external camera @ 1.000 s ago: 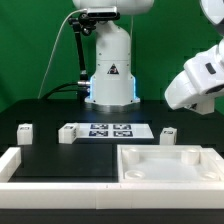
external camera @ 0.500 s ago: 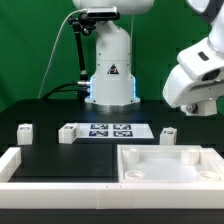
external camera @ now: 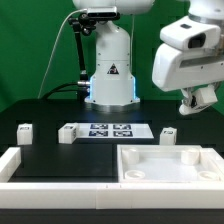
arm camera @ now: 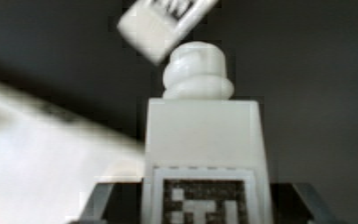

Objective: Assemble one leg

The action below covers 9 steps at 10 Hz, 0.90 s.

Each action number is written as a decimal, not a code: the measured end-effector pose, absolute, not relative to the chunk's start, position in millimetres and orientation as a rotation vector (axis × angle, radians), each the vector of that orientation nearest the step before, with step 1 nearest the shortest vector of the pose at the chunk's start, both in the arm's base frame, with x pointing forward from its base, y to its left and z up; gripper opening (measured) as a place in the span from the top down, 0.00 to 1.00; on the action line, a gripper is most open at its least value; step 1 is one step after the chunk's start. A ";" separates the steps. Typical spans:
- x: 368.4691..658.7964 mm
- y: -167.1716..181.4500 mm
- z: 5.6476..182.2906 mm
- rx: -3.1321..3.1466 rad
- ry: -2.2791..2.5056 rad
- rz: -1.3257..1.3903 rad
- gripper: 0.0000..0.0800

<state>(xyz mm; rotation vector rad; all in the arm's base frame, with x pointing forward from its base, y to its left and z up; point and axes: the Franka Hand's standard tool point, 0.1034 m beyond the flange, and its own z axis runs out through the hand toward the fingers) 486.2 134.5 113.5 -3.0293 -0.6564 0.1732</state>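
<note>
Exterior view: the gripper (external camera: pixel 196 101) hangs high on the exterior view's right, well above the table. Can't make out from here what's in it. Down below, one spare leg (external camera: pixel 23 131) sits far left, a second spare leg (external camera: pixel 67 133) just beside the marker board (external camera: pixel 112 130), and a third spare leg (external camera: pixel 168 134) sits behind the big tray (external camera: pixel 166 152).

Wrist view: the leg (arm camera: pixel 202 130) is pinched between the dark fingers (arm camera: pixel 108 200), tag facing the camera, round peg pointing away.

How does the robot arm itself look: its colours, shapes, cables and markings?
The arm has smooth, rounded white shells. Its white base carries a black triangular mark, with a blue glow low down. A black cable hangs beside the base. The end effector is white too.
</note>
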 end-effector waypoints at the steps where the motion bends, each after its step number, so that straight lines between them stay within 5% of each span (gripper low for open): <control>1: 490.4 134.3 112.5 -3.026 -0.660 0.025 0.64; 7: 522.3 111.8 111.1 -2.944 -0.702 -0.669 0.64; 9: 518.0 115.6 108.5 -2.946 -0.715 -0.627 0.64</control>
